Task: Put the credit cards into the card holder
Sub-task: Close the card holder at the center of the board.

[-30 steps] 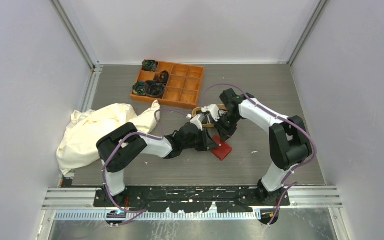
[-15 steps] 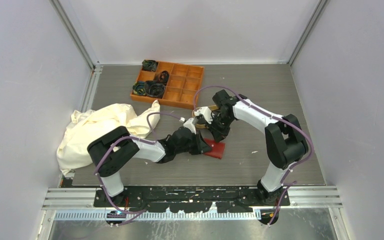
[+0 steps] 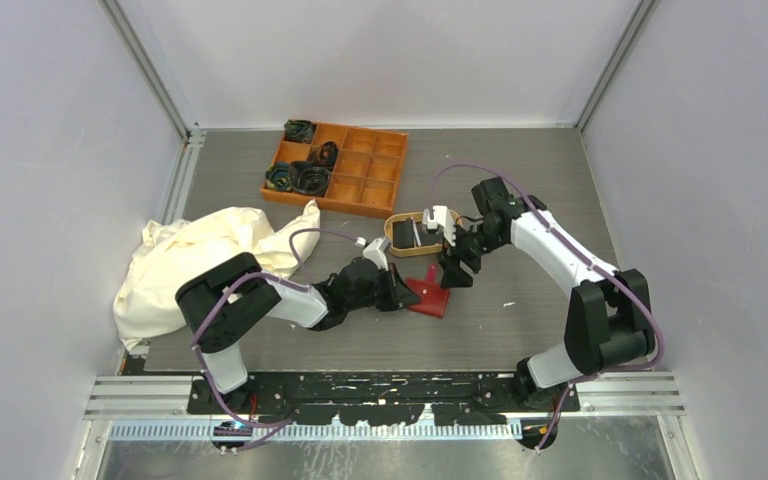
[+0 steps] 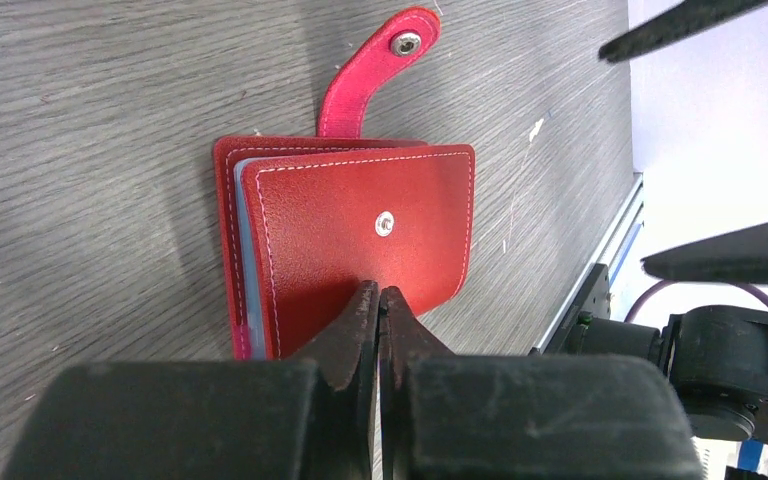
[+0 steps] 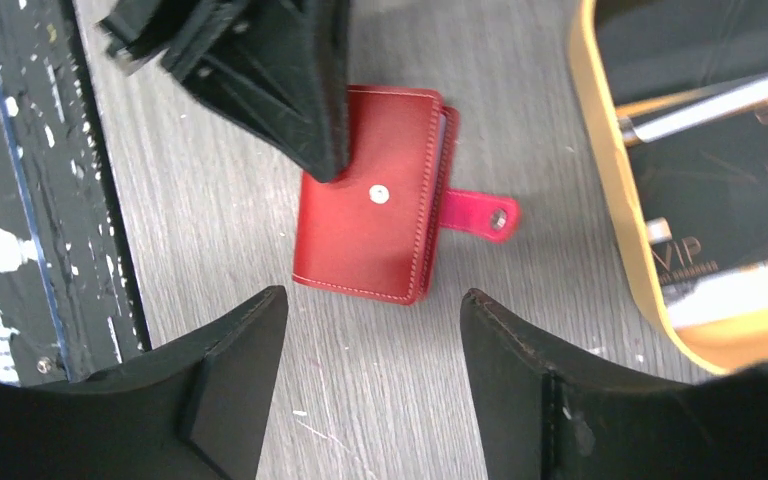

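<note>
I observe the left arm (image 3: 295, 297) lying low and extended rightward, with the left gripper (image 4: 380, 300) pinched fully together. The right arm (image 3: 550, 245) reaches leftward, its right gripper (image 5: 370, 385) spread wide and pointing down.

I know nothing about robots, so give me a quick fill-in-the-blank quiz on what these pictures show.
1. The black rectangular credit cards lie in the tan oval ____.
2. The small leather folding card holder is coloured ____.
3. The right gripper hangs over the holder with its fingers wide ____.
4. The shut gripper touching the holder's cover belongs to the ____ arm.
Missing words: tray; red; open; left.
</note>
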